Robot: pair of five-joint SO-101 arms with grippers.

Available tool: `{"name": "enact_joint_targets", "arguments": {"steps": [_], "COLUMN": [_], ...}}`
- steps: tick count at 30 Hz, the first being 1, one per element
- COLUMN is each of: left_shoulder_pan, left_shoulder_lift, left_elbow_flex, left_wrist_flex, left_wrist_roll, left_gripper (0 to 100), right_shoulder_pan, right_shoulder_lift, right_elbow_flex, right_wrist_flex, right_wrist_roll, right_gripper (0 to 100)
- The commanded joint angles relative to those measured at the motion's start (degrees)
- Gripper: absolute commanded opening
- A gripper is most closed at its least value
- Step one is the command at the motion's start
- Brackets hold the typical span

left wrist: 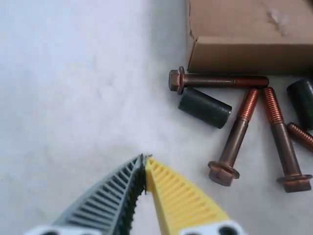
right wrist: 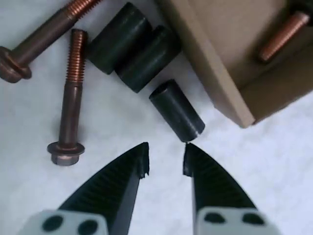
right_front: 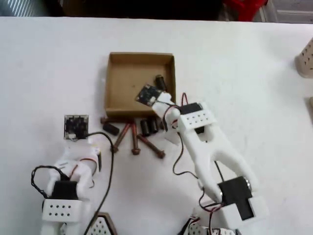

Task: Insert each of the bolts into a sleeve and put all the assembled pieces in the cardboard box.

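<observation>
Black sleeve (right wrist: 177, 111) lies just ahead of the right gripper (right wrist: 166, 149), long axis pointing nearly at its parted, empty jaws, near end perhaps touching one.

cardboard box (right_front: 108, 88) front blocked, bolts (right_front: 134, 139), sleeves (right_front: 145, 127)

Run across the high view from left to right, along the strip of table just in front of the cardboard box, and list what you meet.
In order: left arm → lone sleeve → middle bolt of the fan → pair of sleeves → right arm.
</observation>
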Motion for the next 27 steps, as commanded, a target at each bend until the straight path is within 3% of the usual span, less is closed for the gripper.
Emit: {"name": "enact_joint_targets", "arguments": {"steps": [1,9,16,27], "left_shoulder_pan": [-0.57,-0.57,-0.57,-0.48], "left_shoulder_lift": [-0.4,-0.4,-0.4,-0.4], "left_elbow_flex": [-0.44,-0.44,-0.44,-0.44], "left_wrist_flex": [-1.32,-1.32,-1.32,-1.32], "left_wrist_roll": [-0.62,-0.62,-0.62,-0.62], "left_gripper": [2,3,3,3], "right_shoulder_pan": [-0.04,-0.04,-0.31,-6.11], "right_shoulder_lift": [1.54,6.37,7.87,8.04], "right_elbow_flex": [-0.26,-0.18,-0.26,-0.26], "right_wrist_flex": [-6.29,-14.02,-14.46,-14.29], "right_wrist_roll": [2.2,7.03,12.57,12.84], "right_gripper": [13.8,13.8,13.8,13.7]}}
